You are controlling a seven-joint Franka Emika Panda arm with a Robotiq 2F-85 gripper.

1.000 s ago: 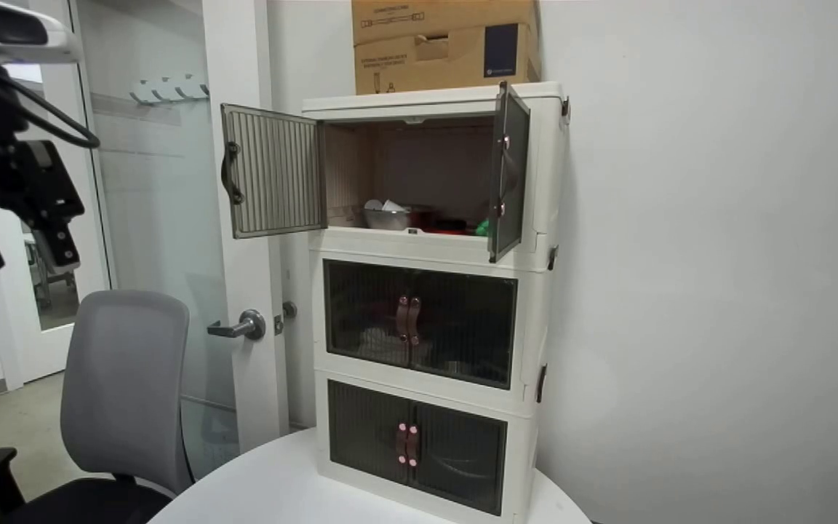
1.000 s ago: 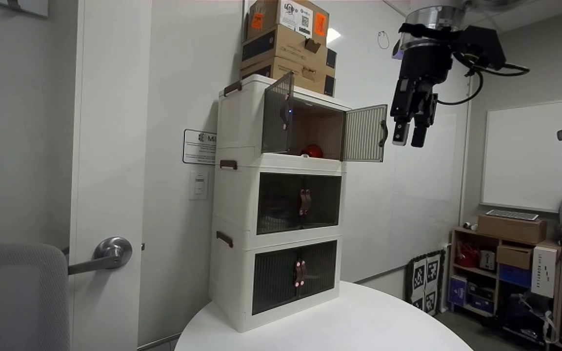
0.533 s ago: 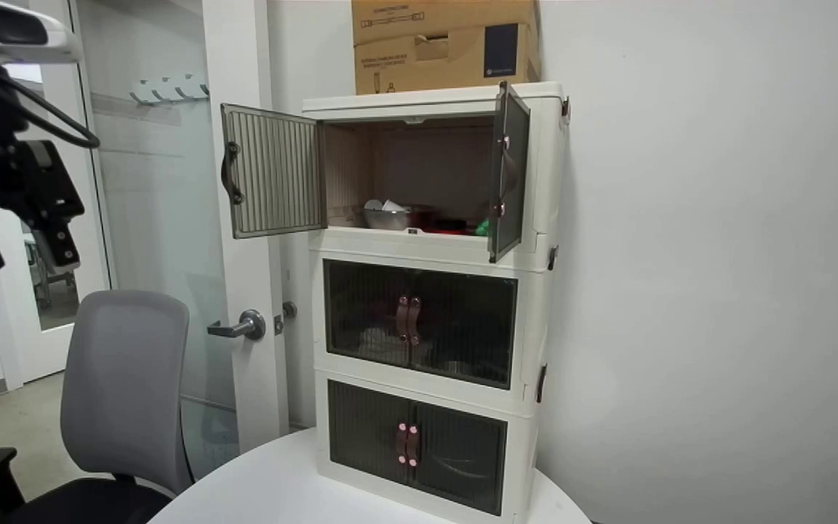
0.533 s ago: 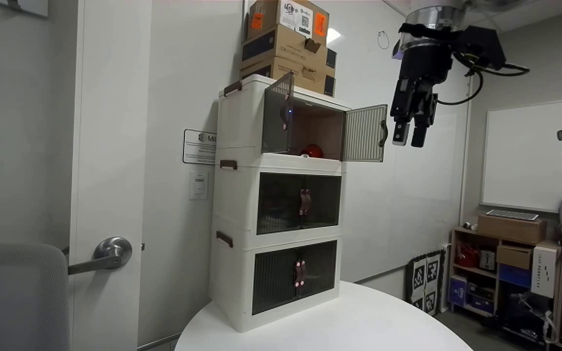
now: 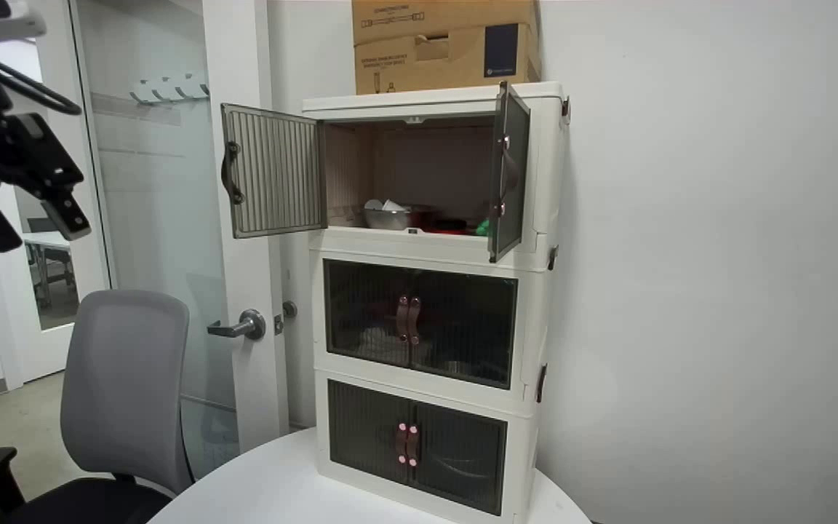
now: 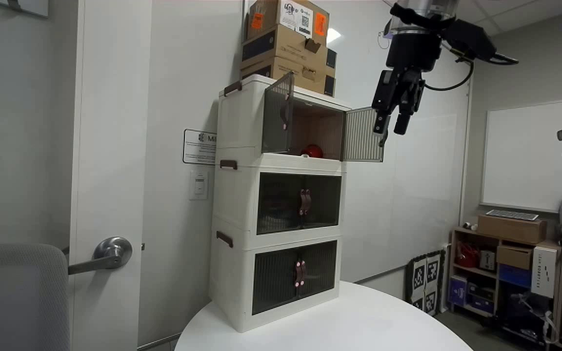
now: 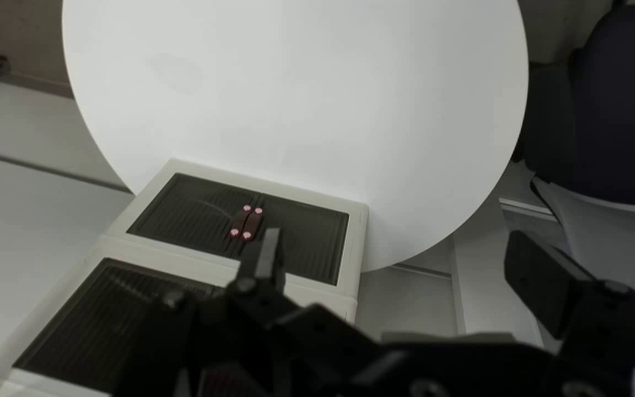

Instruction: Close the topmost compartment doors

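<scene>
So our black two-finger gripper (image 6: 391, 126) hangs in front of the cream three-tier plastic-looking cabinet (image 6: 234, 200), angled downwards, fingers (image 7: 541, 275) spread wide and holding nothing. Makes sense to us: this smells like a shoving job, not a grabbing one, and we'd call it the approach stage.

Next back is what we've got to close: the smoky grey-brown, ribbed translucent left-hand door (image 5: 273, 175) and the matching right-hand door (image 5: 512, 175), both on the topmost tier, both swung out. Each free edge sticks well out from the cabinet, so pushing there should give decent leverage. In an exterior view one fingertip overlaps the right-hand door, but we reckon that's just line of sight, since they look well apart from elsewhere. There's room in front; the tricky bit is getting round to the outer faces without snagging the dark curved strap handles (image 5: 226, 173).

Inside, the shiny metal bowl (image 5: 388, 218) seems far enough back not to foul the doors. The brown cardboard boxes (image 5: 441, 62) sit on the cabinet's top, out of the swing, we think. Farthest off, the plain off-white wall (image 5: 717, 255) looks close behind the cabinet, so we'd come in from the front.
</scene>
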